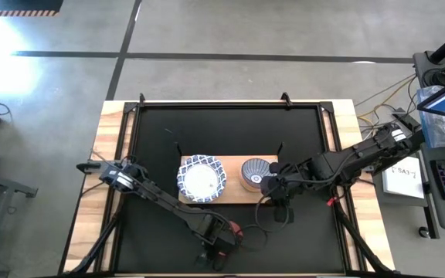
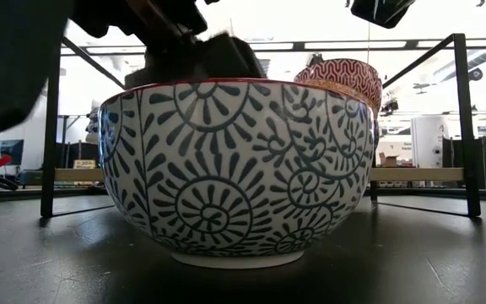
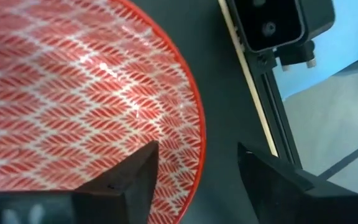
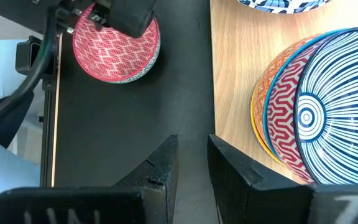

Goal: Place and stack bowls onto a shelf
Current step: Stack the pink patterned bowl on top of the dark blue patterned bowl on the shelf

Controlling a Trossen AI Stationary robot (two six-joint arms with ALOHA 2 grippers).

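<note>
**A:** Where is the left gripper (image 3: 197, 152), and does it hold anything?

**B:** It hangs wide open and holds nothing. One finger is inside the red-lined bowl (image 3: 73, 93) and the other is outside it, so the rim runs between them. The bowl stands on the black table (image 3: 219, 112) directly under the gripper, well apart from the shelf (image 4: 235, 74).

**A:** What could go wrong from here?

**B:** The gripper would pinch a single spot on a thin, curved rim. If it closes off-centre or too high, I judge the glazed wall could slide out. The bowl could also swing down from that one point as it lifts.

Farther out, the right gripper (image 4: 191, 146) waits empty with its fingers only slightly apart. It is over the table just beside the shelf's edge and the nested stack (image 4: 303, 112). A carry toward that stack could bring the two arms together, or jog the stack.

**A:** Which way does the bowl point?

**B:** It is upright on its foot with the mouth facing straight up at the gripper. The low view shows its blue-and-white outside level on the table. Being round, it has no long axis. The shelf does have one, and it runs across from the wide patterned bowl (image 1: 202, 179) to the stack.
</note>
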